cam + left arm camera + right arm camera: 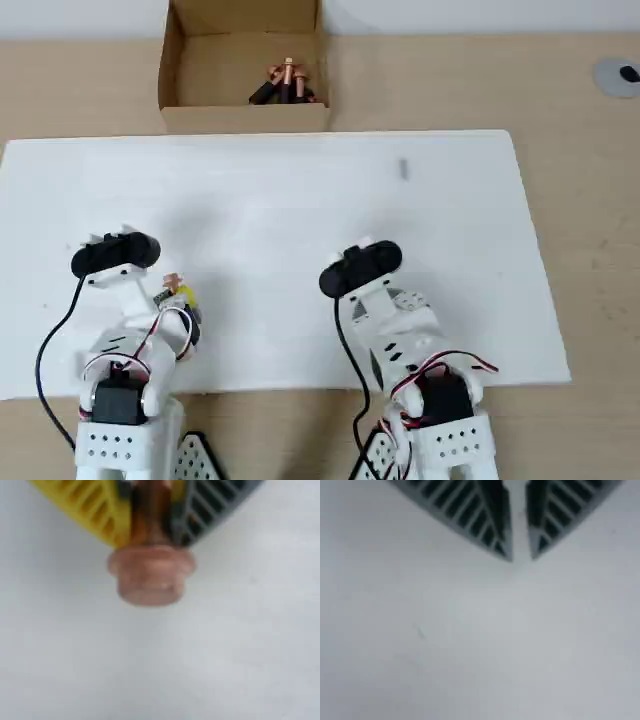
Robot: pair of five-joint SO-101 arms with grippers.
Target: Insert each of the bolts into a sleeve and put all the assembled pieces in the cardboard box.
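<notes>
Currently left gripper (150, 537) is clamping a copper bolt (150, 577) low over the white mat (300, 200), right gripper (520, 555) is hovering nearly closed, assembled pieces (285, 85) are lying in the cardboard box (175, 70).

l arm (125, 292) jaws clamped on bolt (150, 575), r arm (390, 310) jaws closed

The bolt (150, 575): copper-toned metal, smooth, faint dull sheen. Left gripper (150, 537) fingers (85, 505) and right gripper (520, 555) fingers (470, 510): ribbed plastic, matt. Cardboard box (180, 75): plain brown paperboard, matt, slightly rough; white board (300, 200): smooth, matt; table (590, 200): wood-grain look, low gloss.
</notes>
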